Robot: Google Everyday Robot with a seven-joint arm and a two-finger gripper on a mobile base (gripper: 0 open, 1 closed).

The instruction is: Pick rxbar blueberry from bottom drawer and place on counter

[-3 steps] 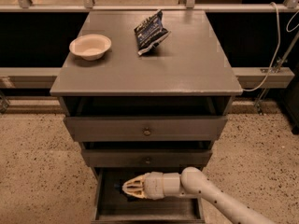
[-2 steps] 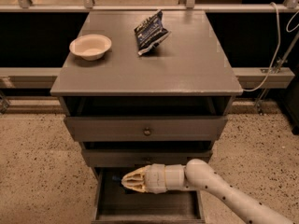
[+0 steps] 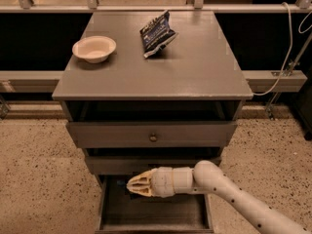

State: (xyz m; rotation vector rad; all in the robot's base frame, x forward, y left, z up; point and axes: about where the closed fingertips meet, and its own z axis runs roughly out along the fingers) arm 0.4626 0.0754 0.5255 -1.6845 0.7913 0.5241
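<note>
My gripper (image 3: 130,185) reaches in from the lower right and hovers over the back left of the open bottom drawer (image 3: 153,214), just under the middle drawer's front. Its fingers are drawn together on a small dark flat piece, the rxbar blueberry (image 3: 132,193), which shows only as a dark edge under the fingertips. The rest of the bar is hidden by the gripper. The counter (image 3: 195,67) is the grey top of the cabinet above.
A pale bowl (image 3: 94,48) sits at the counter's left. A crinkled dark blue chip bag (image 3: 157,33) lies at its back middle. The middle drawer (image 3: 151,164) and the top drawer with a round knob (image 3: 153,137) stick out slightly above the gripper. Speckled floor surrounds the cabinet.
My gripper has risen a little from the drawer floor and shifted slightly left, toward the drawer's back left, with the dark piece still at its tips.
</note>
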